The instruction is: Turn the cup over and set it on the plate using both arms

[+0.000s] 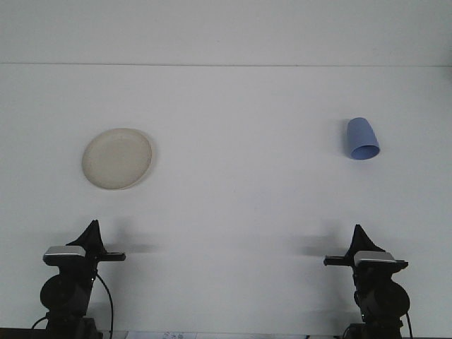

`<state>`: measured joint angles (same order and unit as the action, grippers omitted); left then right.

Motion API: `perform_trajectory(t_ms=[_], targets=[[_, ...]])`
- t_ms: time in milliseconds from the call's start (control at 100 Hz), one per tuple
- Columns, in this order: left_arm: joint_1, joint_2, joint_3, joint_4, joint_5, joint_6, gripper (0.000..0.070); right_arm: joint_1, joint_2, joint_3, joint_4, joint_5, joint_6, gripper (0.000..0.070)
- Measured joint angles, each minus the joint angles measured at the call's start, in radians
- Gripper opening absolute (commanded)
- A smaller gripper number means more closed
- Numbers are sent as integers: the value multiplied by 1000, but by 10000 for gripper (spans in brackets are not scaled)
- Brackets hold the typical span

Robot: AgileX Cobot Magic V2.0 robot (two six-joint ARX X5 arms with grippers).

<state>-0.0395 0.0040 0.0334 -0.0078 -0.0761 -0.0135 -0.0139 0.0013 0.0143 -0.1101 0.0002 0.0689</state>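
A cream round plate (117, 158) lies flat on the white table, left of centre. A blue cup (362, 138) rests on the table at the right. Its narrow end points away from me and its wide end is nearer; I cannot tell whether it stands mouth down or lies tilted. My left gripper (92, 236) sits low at the near edge, well in front of the plate and apart from it. My right gripper (360, 241) sits low at the near right, in front of the cup with a wide gap of table between them. Neither holds anything.
The white table (240, 198) stretches back to a pale wall, with its far edge (226, 65) running across the top. A black cable (106, 296) hangs by the left arm's base.
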Motion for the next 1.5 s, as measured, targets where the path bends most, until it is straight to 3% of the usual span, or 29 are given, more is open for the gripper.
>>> perform_trajectory(t_ms=[920,1130,1430,1500], targets=[[0,0,0,0,0,0,15,0,0,0,0,-2,4,6],[0,0,0,0,0,0,15,0,0,0,0,-84,141,6],[0,0,0,0,0,0,15,1,8,65,-30,-78,314,4],[0,0,0,0,0,0,15,1,35,154,-55,-62,325,61]])
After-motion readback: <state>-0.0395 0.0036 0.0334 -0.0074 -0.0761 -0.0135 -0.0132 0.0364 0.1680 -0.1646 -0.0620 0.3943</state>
